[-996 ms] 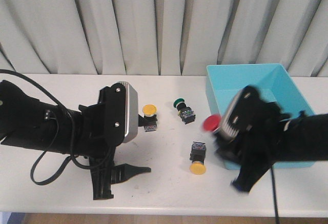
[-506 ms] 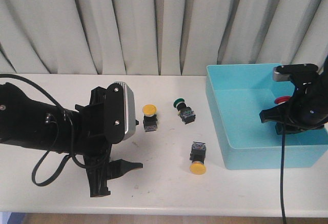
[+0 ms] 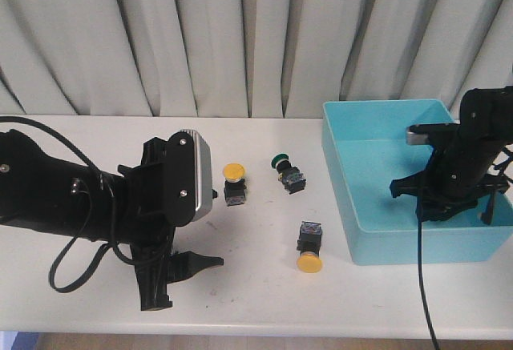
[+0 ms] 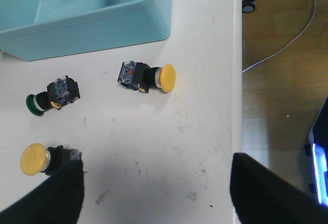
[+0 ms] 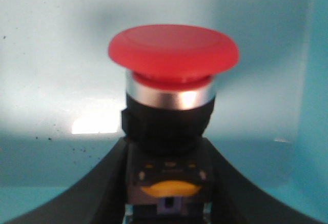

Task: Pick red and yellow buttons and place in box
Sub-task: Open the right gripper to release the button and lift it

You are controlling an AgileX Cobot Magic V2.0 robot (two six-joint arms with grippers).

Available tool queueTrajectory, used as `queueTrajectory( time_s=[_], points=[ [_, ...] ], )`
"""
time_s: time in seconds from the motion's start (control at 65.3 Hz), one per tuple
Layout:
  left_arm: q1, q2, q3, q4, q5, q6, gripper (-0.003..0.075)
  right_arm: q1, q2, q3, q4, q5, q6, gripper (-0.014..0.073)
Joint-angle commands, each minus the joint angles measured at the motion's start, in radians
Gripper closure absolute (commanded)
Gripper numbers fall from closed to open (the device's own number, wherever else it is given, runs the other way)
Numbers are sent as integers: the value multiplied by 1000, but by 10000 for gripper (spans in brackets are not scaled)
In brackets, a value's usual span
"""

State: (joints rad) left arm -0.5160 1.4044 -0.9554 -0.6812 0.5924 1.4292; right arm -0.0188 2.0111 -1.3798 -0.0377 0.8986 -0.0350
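Tabletop (image 3: 264, 286), white and backed by a pale curtain (image 3: 240, 38), carries a turquoise box (image 3: 361, 206) at the right side. Inside the box the right claw (image 5: 166, 183) grips a red button (image 5: 173, 49) by its black body, the round red cap standing clear of the fingers with the box's blue interior behind it. Over the left side of the tabletop the left claw (image 3: 184, 274) hovers with its jaws spread apart and nothing between them. Three more buttons lie loose on the tabletop between the arms: a yellow button (image 3: 233, 182) near the left arm, a second yellow button (image 3: 309, 246) lying on its side close to the box's front corner, and a green button (image 3: 287, 170) farther back, between the first yellow button and the box.
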Motion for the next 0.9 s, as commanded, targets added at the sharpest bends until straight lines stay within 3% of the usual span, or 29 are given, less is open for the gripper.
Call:
queueTrajectory(
  time_s=[0.0, 0.414, 0.582, 0.736, 0.889],
  points=[
    [-1, -31, -22, -31, -26, -11, 166, 2, -32, -30, -4, -18, -13, 367],
    [-1, -31, -22, -31, -6, -11, 166, 1, -4, -30, -6, -9, -12, 204],
    [-1, -31, -22, -31, 7, -26, 166, 1, -34, -38, -6, 24, -13, 193],
    [-1, -24, -22, -9, -57, -191, 166, 3, -136, -41, 18, 85, -19, 193],
    [-1, 14, -22, 167, -96, -447, 166, 14, -295, -37, 38, 134, -44, 193]
  ],
)
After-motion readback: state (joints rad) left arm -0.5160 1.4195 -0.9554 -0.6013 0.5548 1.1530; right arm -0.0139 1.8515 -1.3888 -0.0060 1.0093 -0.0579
